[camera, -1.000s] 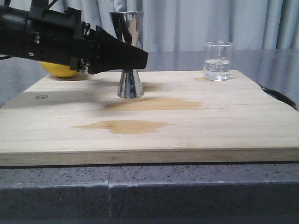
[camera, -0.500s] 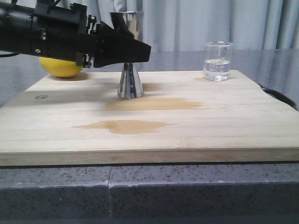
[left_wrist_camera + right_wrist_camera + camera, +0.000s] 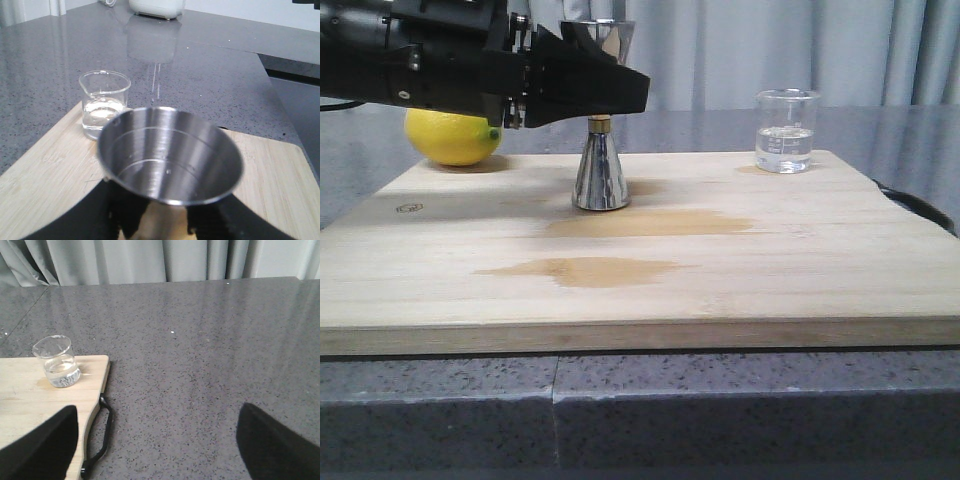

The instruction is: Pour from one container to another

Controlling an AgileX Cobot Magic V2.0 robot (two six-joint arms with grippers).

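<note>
The grey speckled bench (image 3: 740, 410) carried a pale wooden board (image 3: 720, 280), which bore two darker brown stains near its middle and had a black handle (image 3: 97, 440) at its right end. Grey curtains (image 3: 770, 50) hung behind.

The left arm reached in from the left, level with the upper cup of the steel jigger (image 3: 599, 170). Its left pincer (image 3: 620, 90) was black, and its fingers (image 3: 125, 215) stood on either side of the jigger below the rim; whether they pressed the steel or merely flanked it could not be told. The jigger stood upright on the board, left of centre, its base resting on the wood, its brass-coloured waist band just under the pincer. In the left wrist view its bowl looked bare.

The right pincer (image 3: 157, 440) was off the board over bare bench, its two dark fingers spread wide apart with nothing between them.

A yellow lemon (image 3: 452, 137) lay at the board's far left corner, partly behind the arm.

The glass beaker (image 3: 786, 130) stood upright near the board's far right corner, well apart from the jigger, with clear liquid in its lower part.
</note>
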